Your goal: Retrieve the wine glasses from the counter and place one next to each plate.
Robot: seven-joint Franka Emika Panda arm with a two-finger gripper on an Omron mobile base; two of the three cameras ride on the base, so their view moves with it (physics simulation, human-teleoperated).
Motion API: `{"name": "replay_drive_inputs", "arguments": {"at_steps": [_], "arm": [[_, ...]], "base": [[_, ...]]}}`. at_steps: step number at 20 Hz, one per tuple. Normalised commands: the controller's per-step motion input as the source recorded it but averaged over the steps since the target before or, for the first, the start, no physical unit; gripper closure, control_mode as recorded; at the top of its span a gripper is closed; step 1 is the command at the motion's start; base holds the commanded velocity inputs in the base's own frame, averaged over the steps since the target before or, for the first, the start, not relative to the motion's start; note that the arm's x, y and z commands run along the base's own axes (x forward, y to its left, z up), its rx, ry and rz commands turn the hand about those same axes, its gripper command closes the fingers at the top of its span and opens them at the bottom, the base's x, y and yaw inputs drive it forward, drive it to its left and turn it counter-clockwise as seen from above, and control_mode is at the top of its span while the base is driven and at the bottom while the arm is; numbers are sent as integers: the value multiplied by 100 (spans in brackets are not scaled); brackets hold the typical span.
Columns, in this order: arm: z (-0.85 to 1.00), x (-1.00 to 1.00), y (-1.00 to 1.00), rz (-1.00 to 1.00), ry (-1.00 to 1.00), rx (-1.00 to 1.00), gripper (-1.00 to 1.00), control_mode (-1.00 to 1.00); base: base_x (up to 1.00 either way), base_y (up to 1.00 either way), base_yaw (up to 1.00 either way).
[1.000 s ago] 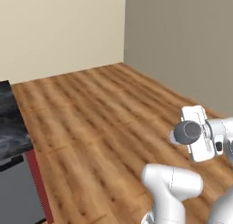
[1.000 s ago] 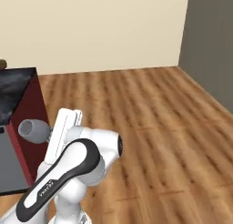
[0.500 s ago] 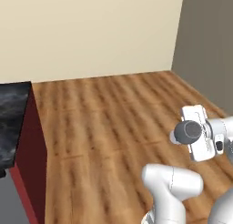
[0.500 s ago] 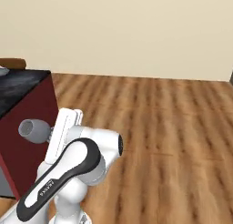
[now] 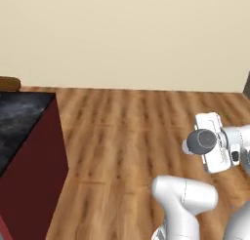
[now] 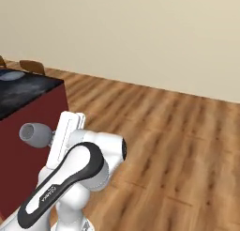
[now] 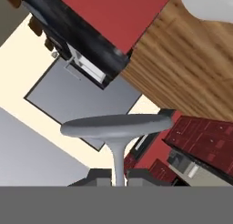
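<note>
The pincer is pinched on the thin stem of a wine glass, which sits right in its grip with the round foot out beyond the fingertips; from the left base view the glass rides tilted, its foot lower than its bowl. The black-topped surface with dark red sides lies well off to the arm's left, and something grey-blue that may be a plate rests near its far corner. I'd judge the glass must travel that way and be straightened upright.
</note>
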Motion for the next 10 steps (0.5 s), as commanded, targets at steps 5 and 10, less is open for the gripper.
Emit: {"name": "replay_drive_inputs", "arguments": {"at_steps": [5, 10], "arm": [[0, 0, 0, 0, 0, 0, 100, 100], [0, 0, 0, 0, 0, 0, 100, 100]], "base": [[100, -68, 50], [100, -78, 47]]}}
